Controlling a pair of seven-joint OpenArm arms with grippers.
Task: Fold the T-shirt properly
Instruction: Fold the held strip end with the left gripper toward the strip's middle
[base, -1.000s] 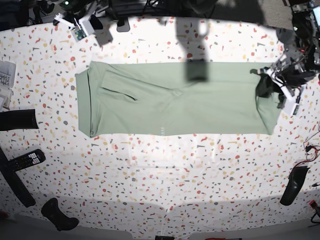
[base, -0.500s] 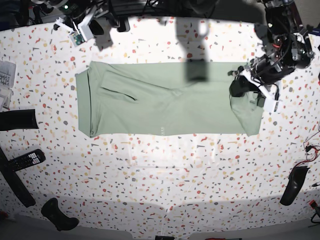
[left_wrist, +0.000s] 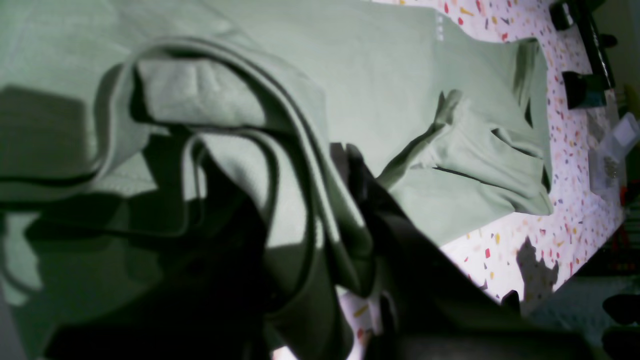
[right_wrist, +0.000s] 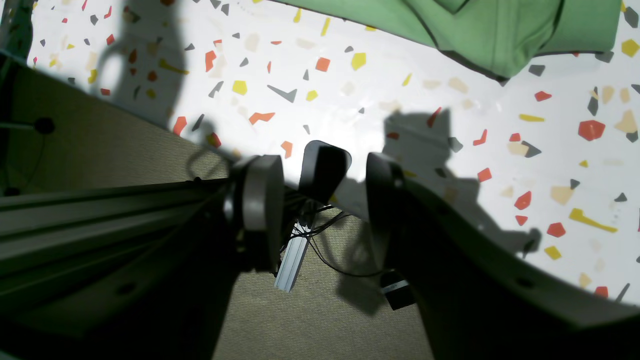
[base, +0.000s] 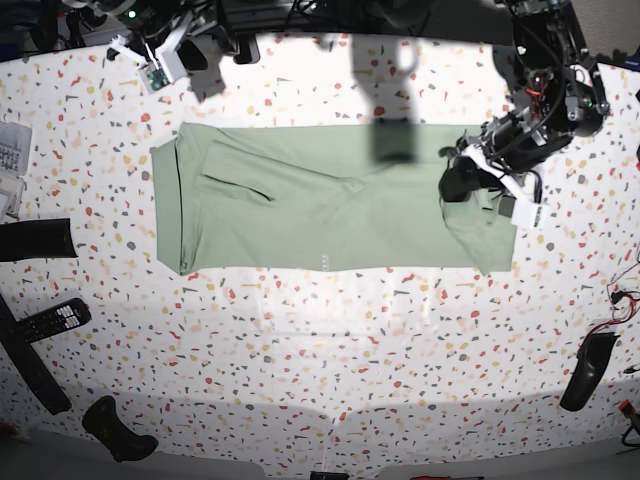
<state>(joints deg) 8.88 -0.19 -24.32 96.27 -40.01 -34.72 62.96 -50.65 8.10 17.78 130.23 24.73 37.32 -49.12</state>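
Note:
The pale sage-green T-shirt (base: 320, 200) lies spread flat across the speckled table (base: 330, 340), collar end at the left. My left gripper (base: 462, 183) is shut on the shirt's right end and holds it lifted and drawn over the body. In the left wrist view the fabric (left_wrist: 280, 100) bunches in folds around the gripper (left_wrist: 320, 235). My right gripper (base: 160, 55) is open and empty at the table's back left corner, off the shirt. In the right wrist view its fingers (right_wrist: 257, 195) are spread above the table edge, with a corner of the shirt (right_wrist: 500, 30) at the top.
A remote (base: 55, 318) and dark tools (base: 35, 240) lie along the left edge. A black object (base: 115, 430) sits at the front left and another (base: 585, 370) at the front right. Clear plastic containers are at the far left. Cables and gear line the back edge.
My left gripper has moved left with the shirt's right end, drawing that edge inward over the body. The right arm has barely moved.

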